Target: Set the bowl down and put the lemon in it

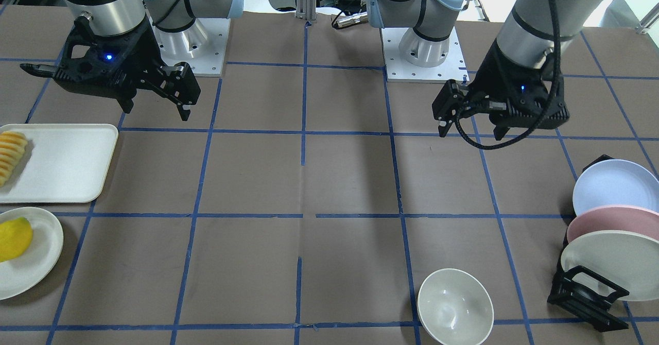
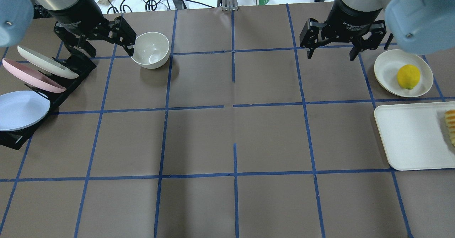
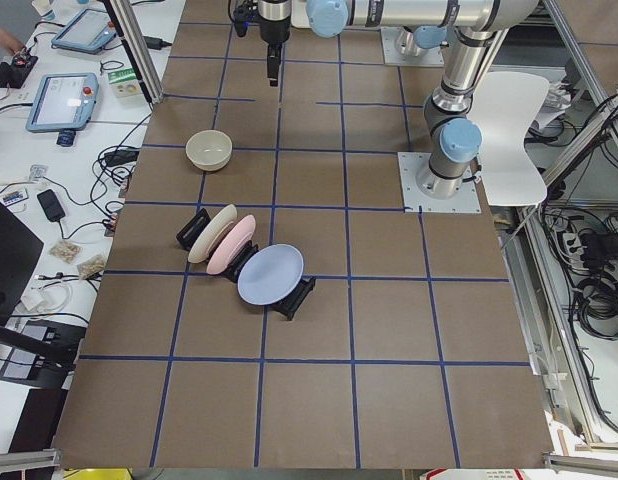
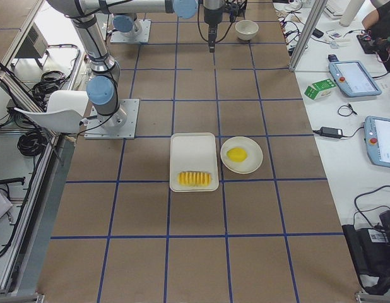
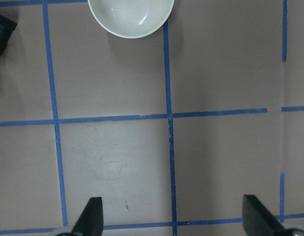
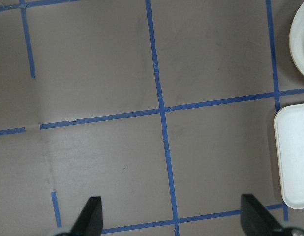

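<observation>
The off-white bowl [image 2: 150,49] stands upright and empty on the table at the far left; it also shows in the front view [image 1: 455,307] and at the top of the left wrist view [image 5: 131,14]. The yellow lemon [image 2: 408,76] lies on a flat off-white plate [image 2: 385,65] at the far right, but at the far left in the front view [image 1: 13,238]. My left gripper [image 2: 103,44] hangs open and empty above the table just left of the bowl, apart from it. My right gripper [image 2: 331,55] hangs open and empty left of the lemon's plate.
A white tray [image 2: 408,138] with ridged orange-yellow sliced food [image 2: 450,124] lies on the near side of the lemon's plate. A black rack [image 2: 76,67] holds off-white, pink and blue plates at the left edge. Blue tape lines grid the brown table.
</observation>
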